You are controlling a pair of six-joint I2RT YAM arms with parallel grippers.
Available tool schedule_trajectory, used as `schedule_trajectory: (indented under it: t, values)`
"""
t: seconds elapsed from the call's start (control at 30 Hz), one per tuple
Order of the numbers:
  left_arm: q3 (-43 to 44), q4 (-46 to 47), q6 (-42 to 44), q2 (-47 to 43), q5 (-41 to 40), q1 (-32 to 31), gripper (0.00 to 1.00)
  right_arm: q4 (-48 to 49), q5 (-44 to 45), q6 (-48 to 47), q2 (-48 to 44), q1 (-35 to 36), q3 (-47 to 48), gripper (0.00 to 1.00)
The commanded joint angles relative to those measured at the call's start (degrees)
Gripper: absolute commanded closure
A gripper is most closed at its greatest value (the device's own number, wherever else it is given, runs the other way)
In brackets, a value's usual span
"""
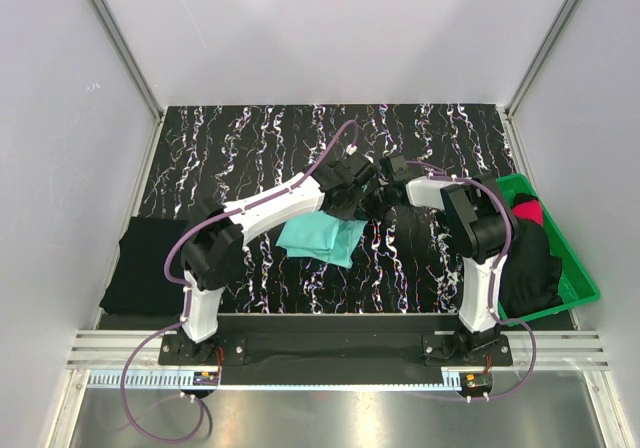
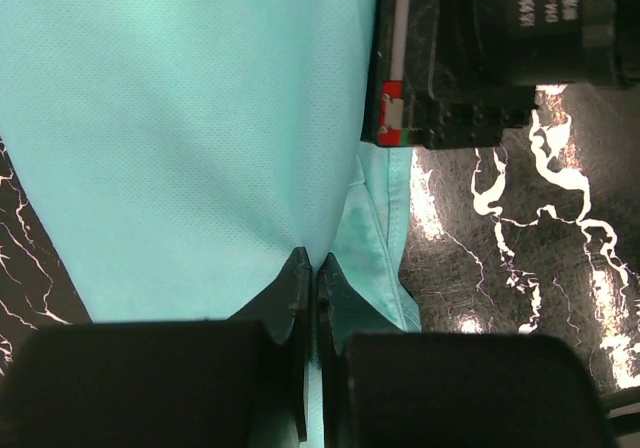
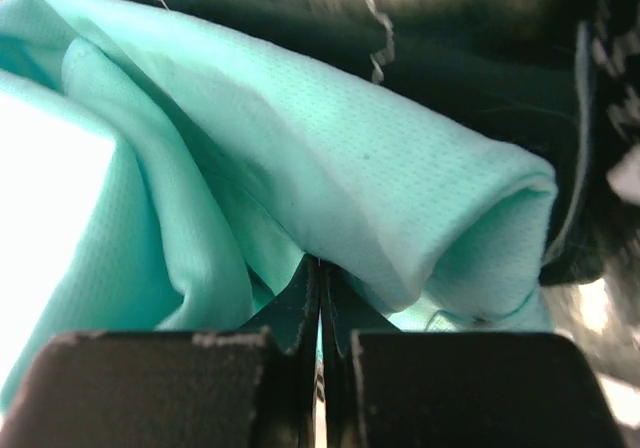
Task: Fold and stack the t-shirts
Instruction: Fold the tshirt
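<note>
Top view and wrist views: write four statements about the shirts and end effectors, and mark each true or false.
1. The left end effector is shut on the mint shirt. True.
2. The right end effector is open. False: it is shut on the mint shirt too.
3. The tray holds a black shirt and a red shirt. True.
4. The mint shirt lies in the tray. False: it is over the mat.

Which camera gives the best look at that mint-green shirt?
The top external view: only it shows how the turquoise shirt lies on the mat. The left wrist view shows flat cloth pinched in its fingers; the right wrist view, a rolled fold pinched likewise.
</note>
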Motion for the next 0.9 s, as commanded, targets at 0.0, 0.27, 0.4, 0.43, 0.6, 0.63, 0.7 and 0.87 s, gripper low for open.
schedule_trajectory:
  t: [0.0,0.27,0.4,0.43,0.6,0.63,0.7,0.87]
  values:
    - [-0.36,2.12,-0.75,-1.31,-0.12,0.65,1.00,-3.21,0.84,-1.48,-4.16,0.02,-1.17,1.00]
    - [-0.10,2.21,-0.66,-1.13,0.23,1.00,1.00,-3.13,-1.36,-1.92,-9.26,-0.08,-3.28,1.00]
    - [-0.10,2.39,-0.49,-1.04,0.58,1.00,1.00,-2.95,-1.18,-2.01,-10.05,-0.16,-4.95,1.00]
    - [-0.10,2.39,-0.49,-1.04,0.84,1.00,1.00,-2.87,-1.18,-2.01,-9.70,-0.16,-5.21,1.00]
    - [-0.10,2.56,-0.58,-0.95,1.72,1.00,1.00,-1.55,-1.01,-1.74,-8.47,0.10,-6.45,1.00]
    - [-0.10,2.56,-0.66,-0.87,2.25,1.00,1.00,-1.46,-0.92,-1.83,-8.12,0.19,-6.45,1.00]
    - [0.16,2.65,-0.93,-0.51,2.78,1.00,1.00,-1.37,-0.39,-1.74,-7.33,0.45,-6.62,1.00]
    - [-0.01,2.82,-1.45,0.10,3.92,1.00,1.00,-1.02,1.45,-1.04,-6.19,0.45,-7.41,1.00]
